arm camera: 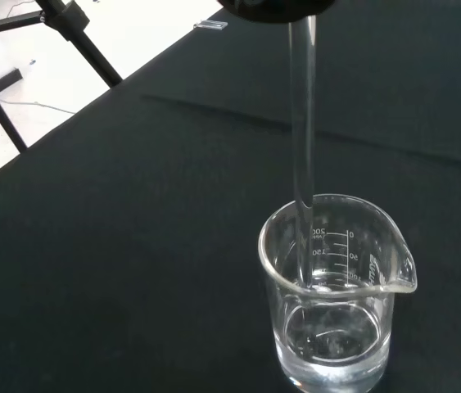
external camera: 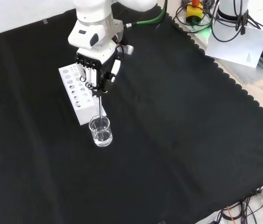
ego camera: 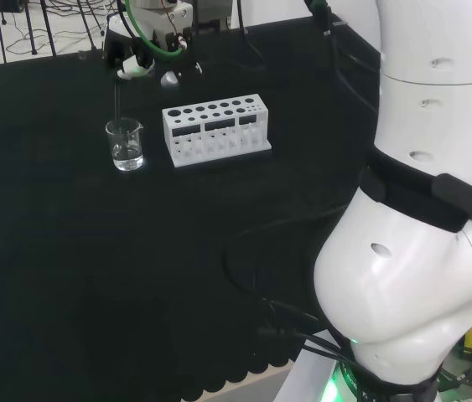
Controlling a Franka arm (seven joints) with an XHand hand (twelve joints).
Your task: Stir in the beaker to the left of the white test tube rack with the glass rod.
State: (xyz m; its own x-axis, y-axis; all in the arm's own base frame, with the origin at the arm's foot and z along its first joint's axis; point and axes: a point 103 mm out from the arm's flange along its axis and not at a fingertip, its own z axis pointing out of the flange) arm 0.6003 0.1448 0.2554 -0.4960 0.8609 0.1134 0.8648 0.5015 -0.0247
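Robot hand (external camera: pixel 96 70), fingers curled round the glass rod (arm camera: pixel 301 139), holds it upright directly above the beaker (arm camera: pixel 332 295), rod tip inside the rim.

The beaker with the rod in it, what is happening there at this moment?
The robot's hand has its fingers curled round a glass rod and holds it nearly upright. The rod's lower end is inside the beaker, which holds a little clear liquid at its bottom. In the head view the beaker stands just left of the white test tube rack, on the black cloth. So the rod is in place for stirring.
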